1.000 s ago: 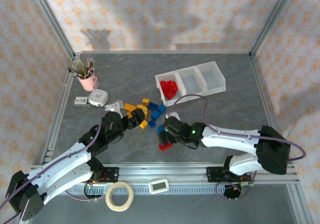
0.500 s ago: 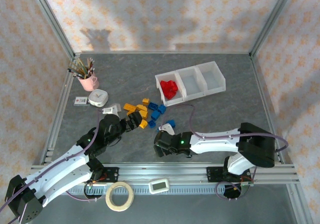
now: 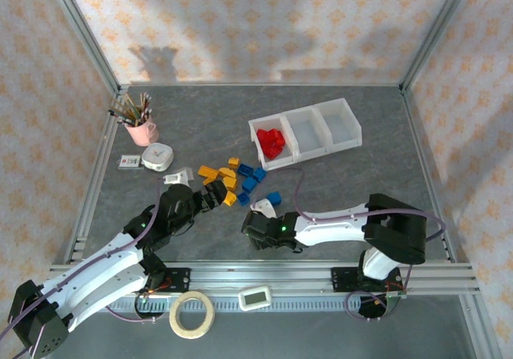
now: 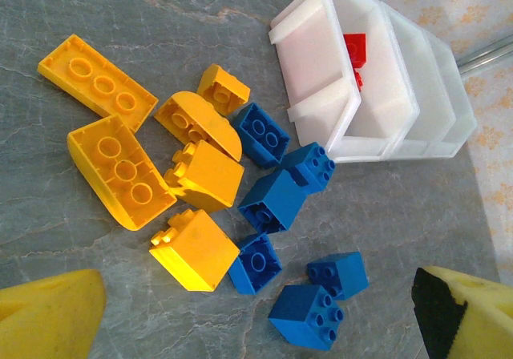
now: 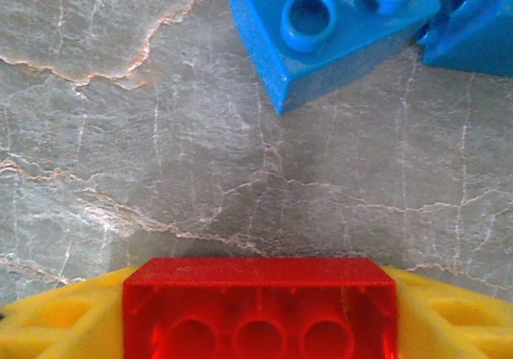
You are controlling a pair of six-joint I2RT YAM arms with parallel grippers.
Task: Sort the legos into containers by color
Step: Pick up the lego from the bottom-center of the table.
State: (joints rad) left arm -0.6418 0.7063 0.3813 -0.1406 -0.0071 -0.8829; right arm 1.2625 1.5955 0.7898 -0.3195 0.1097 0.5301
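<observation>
Grey counter (image 3: 200, 118) underneath. Nearest, my right jaws are clamped on a red brick (image 5: 260, 307). My left jaws stand apart beside loose yellow bricks (image 4: 196, 251) and blue bricks (image 4: 272, 203). Farther off are the bins (image 4: 317, 70): only reds (image 3: 271, 143) are sorted, and two bins hold nothing.

No writing is legible; the small card (image 3: 130, 161) and timer display (image 3: 256, 298) are too small.
</observation>
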